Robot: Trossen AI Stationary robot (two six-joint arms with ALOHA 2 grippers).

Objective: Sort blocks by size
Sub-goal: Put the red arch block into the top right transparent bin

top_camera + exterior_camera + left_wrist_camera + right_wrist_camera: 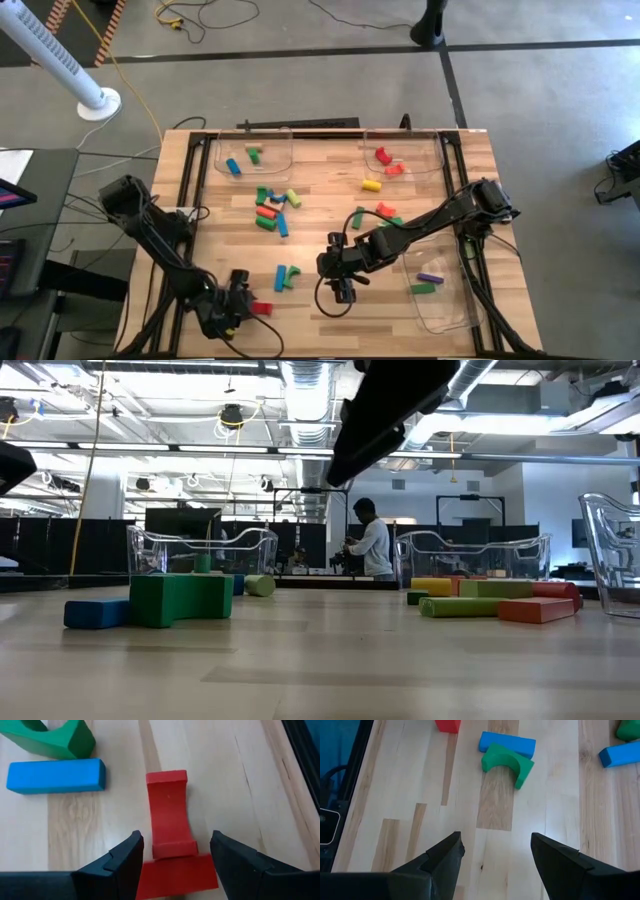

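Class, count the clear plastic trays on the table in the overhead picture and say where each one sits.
3: one tray at the far edge on the left, one tray at the far edge on the right, one tray along the right edge, nearer.

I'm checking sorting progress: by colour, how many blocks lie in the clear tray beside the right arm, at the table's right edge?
Purple block: 1
Green block: 1
Total: 2

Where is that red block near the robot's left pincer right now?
The red block lies near the table's front edge on the left side in the high view, between the open fingers of the left pincer, with a blue block and green arch beyond it.
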